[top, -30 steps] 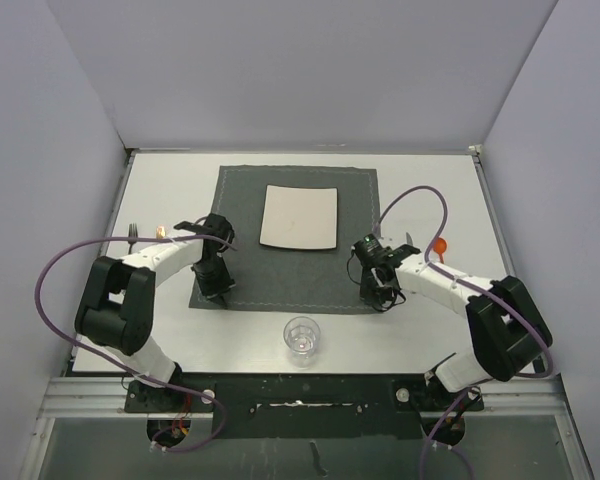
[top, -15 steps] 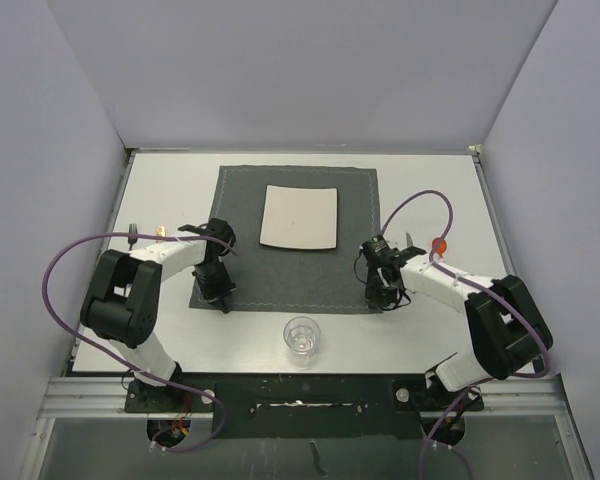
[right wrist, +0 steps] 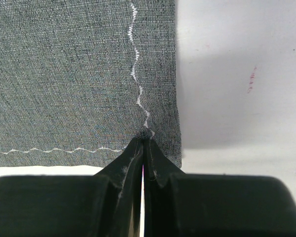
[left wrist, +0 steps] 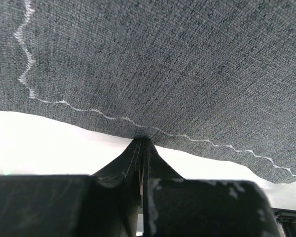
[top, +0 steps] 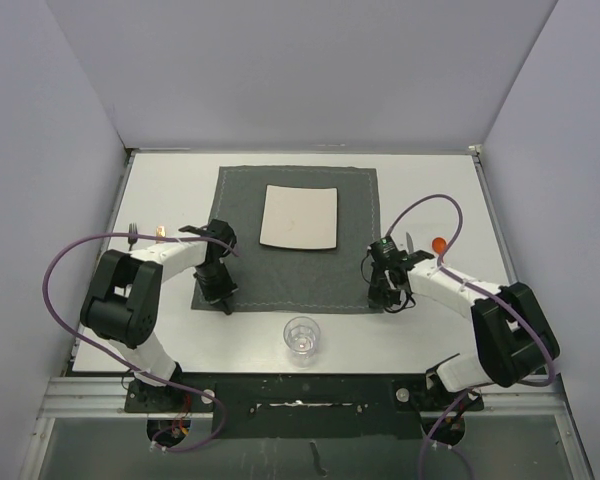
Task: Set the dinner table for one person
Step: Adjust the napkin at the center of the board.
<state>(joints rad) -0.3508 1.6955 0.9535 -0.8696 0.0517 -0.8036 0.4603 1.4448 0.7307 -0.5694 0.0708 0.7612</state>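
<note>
Two pincers are closed tight, each nipping the dark grey placemat (top: 300, 275). The left pincer (left wrist: 142, 141) has its fingertips pressed together on the mat's near hem, close to its 7 o'clock corner, and the cloth puckers slightly where the tips meet it, just at the white zigzag stitching. The right pincer (right wrist: 145, 134) is clamped the same way on the 5 o'clock corner, where a small bunch of fabric shows between the tips and the two lines of stitching meet.

The white surface (top: 170, 190) fills the whole work area between the grey walls, with the arm bases at its 6 o'clock edge. The placemat lies flat on it near the centre. A square white plate (top: 299, 216) sits on the mat toward 12 o'clock, well apart from both pincers. A clear glass (top: 302, 336) stands upright on the bare surface at 6 o'clock, just off the mat's near hem and between the two arms.
</note>
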